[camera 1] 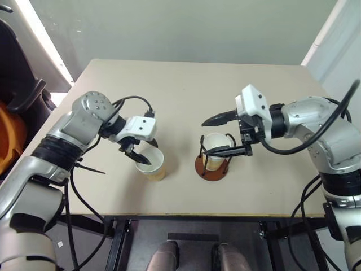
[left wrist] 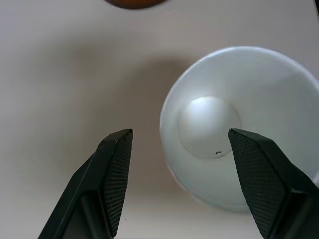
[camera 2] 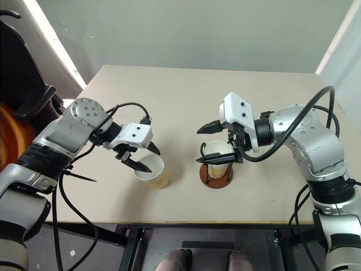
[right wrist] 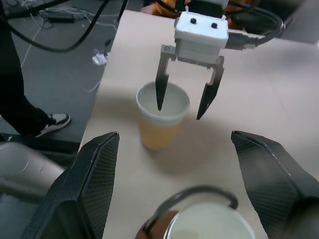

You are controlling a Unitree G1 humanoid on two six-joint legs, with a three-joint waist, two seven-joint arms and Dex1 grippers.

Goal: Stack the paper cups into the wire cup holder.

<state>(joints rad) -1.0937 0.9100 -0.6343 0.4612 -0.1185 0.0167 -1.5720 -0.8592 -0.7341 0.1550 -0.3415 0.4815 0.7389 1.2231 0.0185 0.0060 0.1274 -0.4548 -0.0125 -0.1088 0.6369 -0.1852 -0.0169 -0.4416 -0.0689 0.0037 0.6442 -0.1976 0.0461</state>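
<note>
Care matters here: the left tool (camera 1: 137,154) should settle with one finger inside the rim and one outside, then close gently so the thin wall does not crumple, and lift straight up before crossing to the right. That tool stands wide open and holds nothing; one black finger already dips inside the mouth of the loose paper cup (camera 1: 153,165), the other sits just outside its far wall. This cup stands upright on the counter (camera 1: 186,84), left of the wire cup holder (camera 1: 214,164), near but apart from it. A second cup (camera 2: 217,153) already sits in the holder. The right tool (camera 1: 224,135) hovers over the holder, spread wide and empty.
</note>
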